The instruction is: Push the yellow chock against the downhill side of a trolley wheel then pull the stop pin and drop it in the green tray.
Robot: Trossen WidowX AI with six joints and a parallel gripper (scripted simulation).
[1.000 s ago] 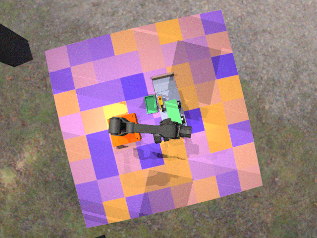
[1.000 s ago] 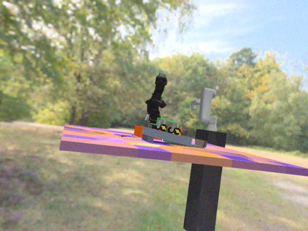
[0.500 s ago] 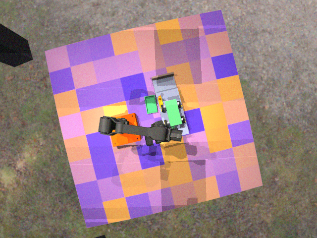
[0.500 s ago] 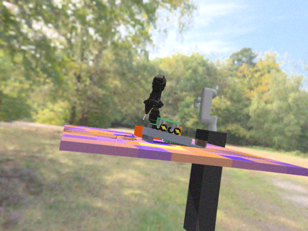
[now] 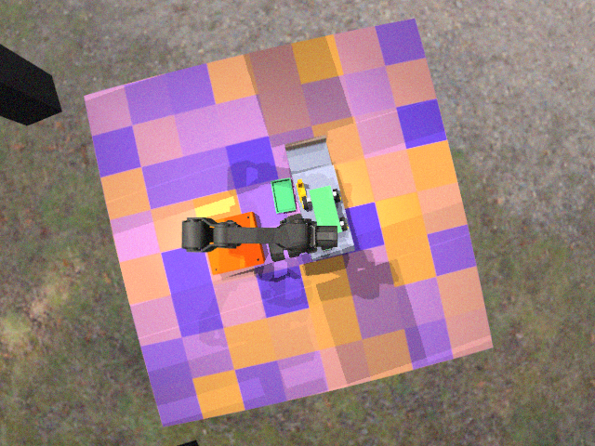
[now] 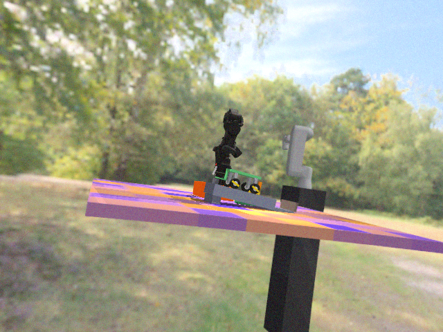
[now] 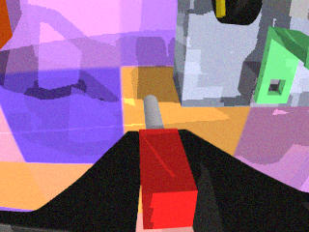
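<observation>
- Red-headed and grey-shafted, the stop pin (image 6: 214,169) (image 7: 167,166) is clear of the trolley, suspended near the ramp's uphill end.
- The claw (image 6: 217,164) (image 7: 157,141) is pinching the pin's red head between its two black fingers; the shaft projects beyond them. From above, the fingertips are hidden.
- The trolley (image 5: 323,203) (image 6: 243,173) (image 7: 285,70), a green deck on black wheels, stands on the grey ramp (image 5: 309,157) (image 6: 243,194) (image 7: 210,72).
- The yellow chock (image 5: 301,187) lies at the downhill side of the trolley's wheel nearer the tray; actual contact is too small to tell.
- The green tray (image 5: 284,195) rests beside the ramp on the patchwork tabletop (image 5: 187,311) (image 6: 142,212) (image 7: 63,145); the pin is outside it.
- The black arm (image 5: 254,236) (image 6: 231,124) reaches from its orange base plate (image 5: 235,261) (image 6: 199,189) (image 7: 4,26), over the ramp's upper end.
</observation>
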